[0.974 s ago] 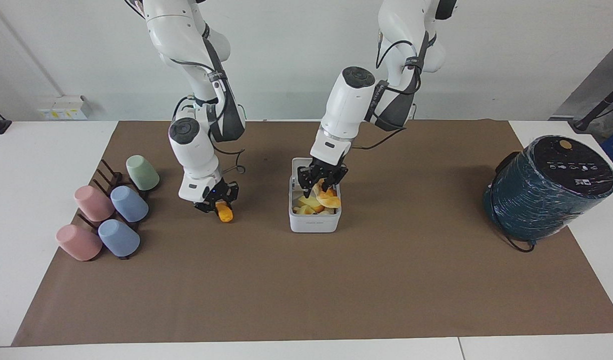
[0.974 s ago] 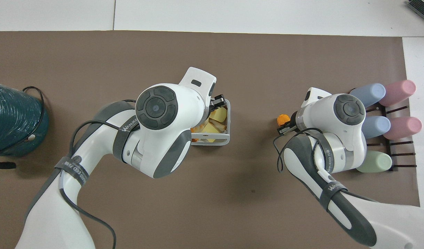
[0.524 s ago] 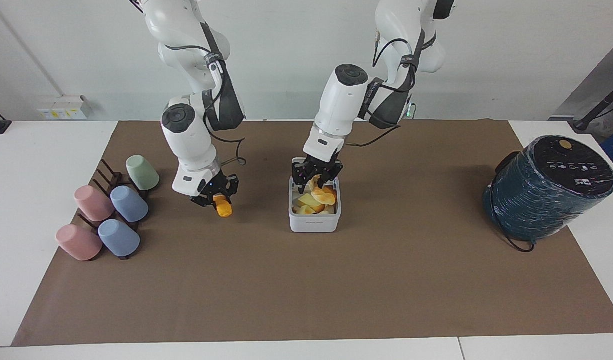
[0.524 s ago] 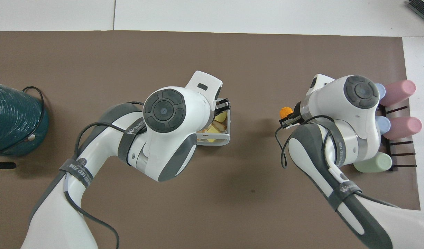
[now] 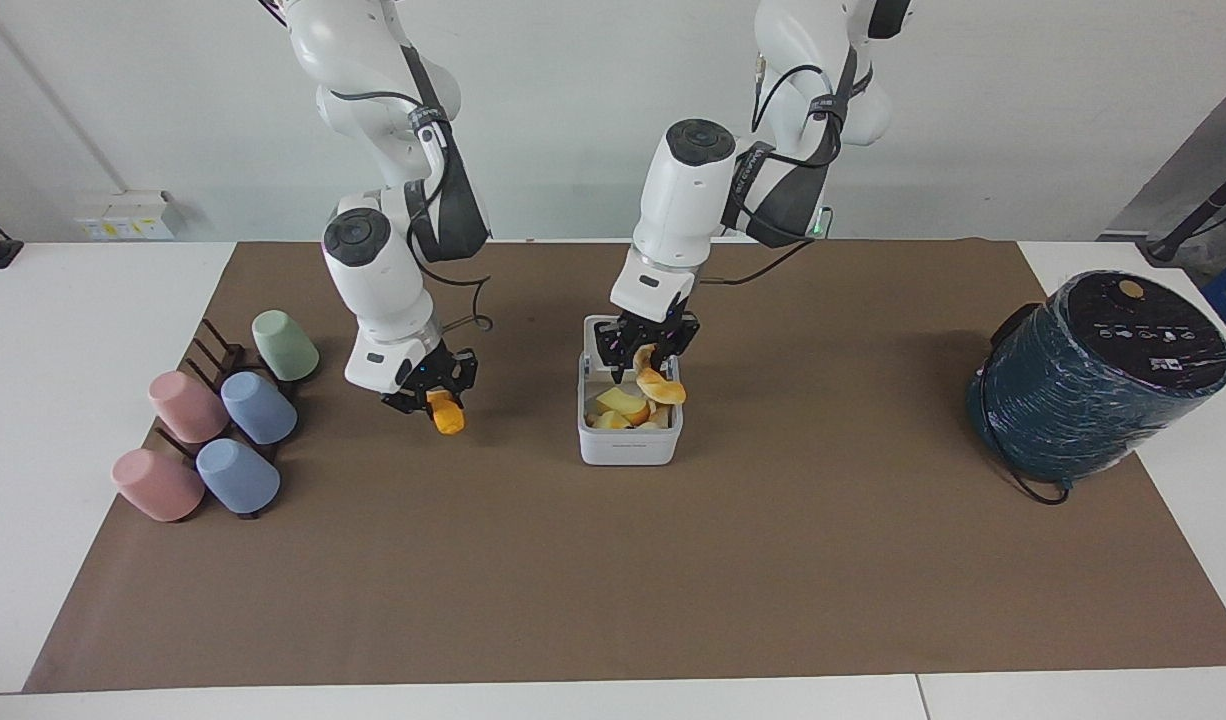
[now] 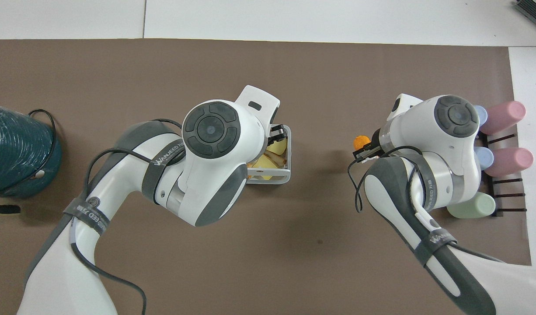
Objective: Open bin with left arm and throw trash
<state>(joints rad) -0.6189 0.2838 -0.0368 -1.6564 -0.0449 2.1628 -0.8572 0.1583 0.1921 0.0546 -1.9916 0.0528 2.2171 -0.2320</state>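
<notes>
The left gripper (image 5: pixel 645 352) is part open, with the crescent peel (image 5: pixel 659 385) loose below it over the open bin (image 5: pixel 628 446), seemingly overhanging its rim, so it may spill. The right gripper (image 5: pixel 428 385) is clutching an orange chunk (image 5: pixel 445 413) above the mat (image 5: pixel 613 580).

In the overhead view the left arm (image 6: pixel 211 131) covers most of the bin (image 6: pixel 287 175), and only one side of the bin with some yellow scraps (image 6: pixel 274 146) shows. The left pincer (image 5: pixel 645 352) is almost fully hidden there. The right arm (image 6: pixel 451 118) covers parts of the blue cups (image 6: pixel 480 114). The teal cylinder (image 6: pixel 14 153) is cut by the edge. Both arms' bases lie outside the facing view.
</notes>
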